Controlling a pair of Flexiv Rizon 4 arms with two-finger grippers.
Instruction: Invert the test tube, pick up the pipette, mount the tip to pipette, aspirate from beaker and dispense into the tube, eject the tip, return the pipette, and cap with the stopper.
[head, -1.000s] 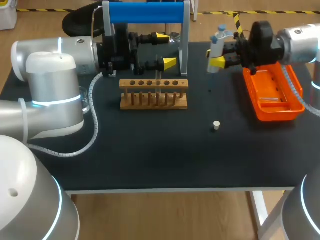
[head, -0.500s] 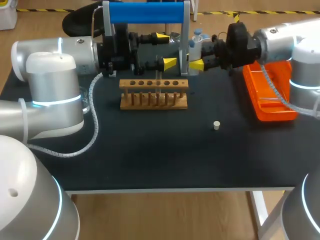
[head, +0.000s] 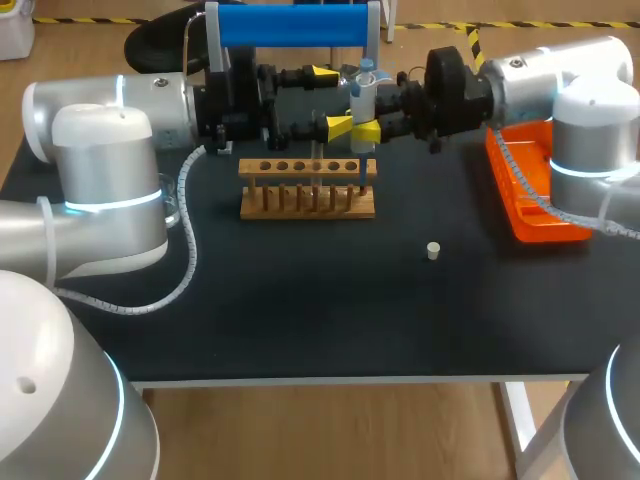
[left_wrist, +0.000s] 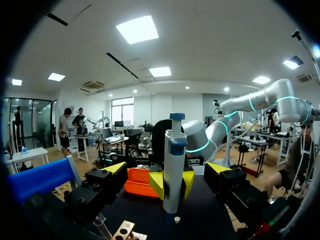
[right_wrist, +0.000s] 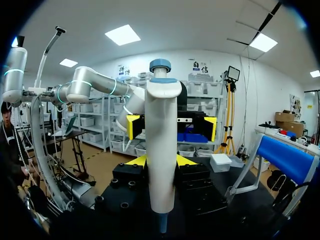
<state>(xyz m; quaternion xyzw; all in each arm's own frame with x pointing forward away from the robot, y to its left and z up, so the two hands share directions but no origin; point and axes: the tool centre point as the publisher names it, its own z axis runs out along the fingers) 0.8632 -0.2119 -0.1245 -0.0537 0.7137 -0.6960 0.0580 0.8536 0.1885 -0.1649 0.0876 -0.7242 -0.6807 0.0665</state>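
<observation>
My right gripper (head: 367, 122) is shut on the white pipette (head: 362, 92), which has a blue top and stands upright. Its thin lower end hangs over the right end of the wooden tube rack (head: 308, 190). In the right wrist view the pipette (right_wrist: 162, 145) fills the space between my right gripper's (right_wrist: 161, 163) fingers. My left gripper (head: 333, 99) stands open just left of the pipette, without touching it. From the left wrist view the pipette (left_wrist: 173, 167) is ahead, between my left gripper's (left_wrist: 166, 169) spread fingers. The white stopper (head: 433, 250) lies on the black table.
An orange tray (head: 548, 205) sits at the right, under my right arm. A stand with a blue top bar (head: 295, 24) rises behind the rack and both grippers. The stopper (left_wrist: 176, 219) and a corner of the rack (left_wrist: 122, 230) show below my left gripper.
My right arm has carried the pipette leftward, from beside the orange tray to over the rack's right end. The left arm has kept still.
</observation>
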